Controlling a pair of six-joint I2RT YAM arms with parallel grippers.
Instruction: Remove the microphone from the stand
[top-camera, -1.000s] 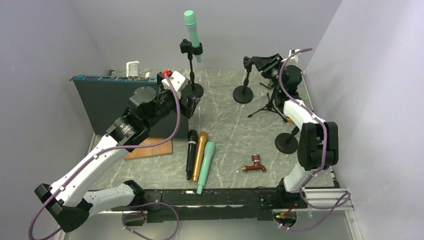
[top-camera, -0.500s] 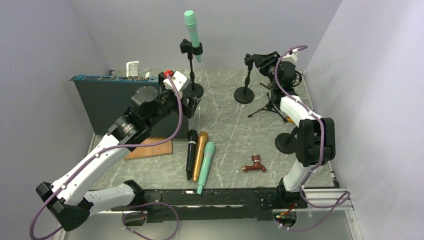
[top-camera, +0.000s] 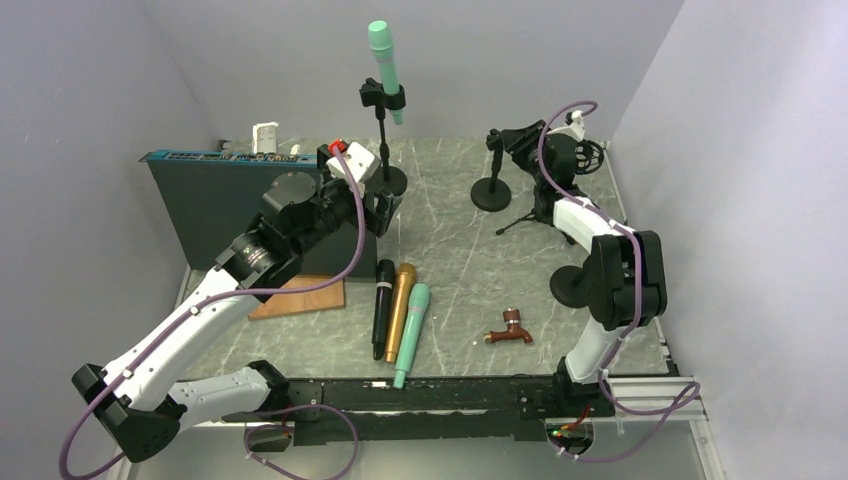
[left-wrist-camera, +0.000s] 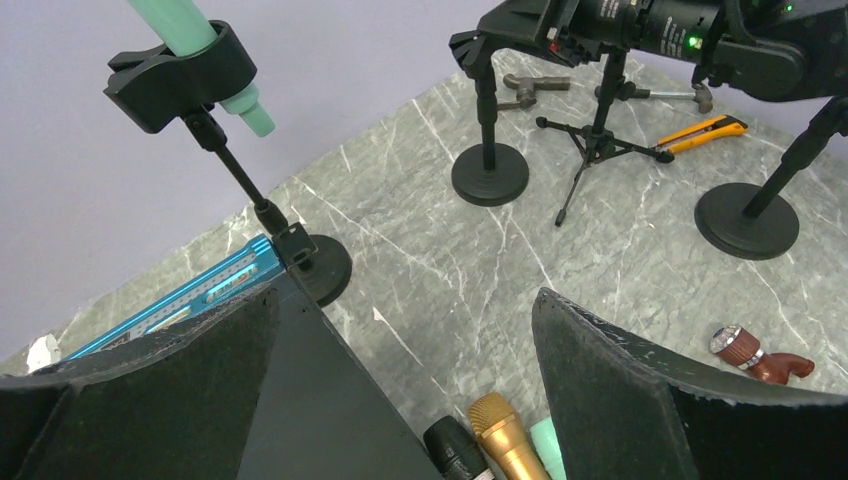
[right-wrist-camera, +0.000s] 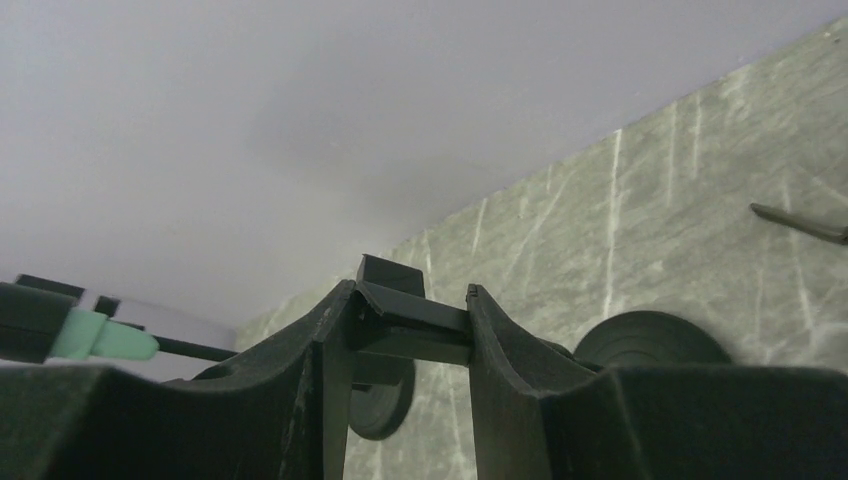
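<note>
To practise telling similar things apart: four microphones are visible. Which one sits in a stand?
The mint-green microphone at the back, clipped near-upright in a stand. The black microphone, gold microphone and second green microphone lie flat on the table.

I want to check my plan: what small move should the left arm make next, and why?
Probably move the left claw toward the green microphone: the claw is open and high, well above the stand's base, and the microphone sits in its clip. The right claw is shut on another stand's empty clip.
</note>
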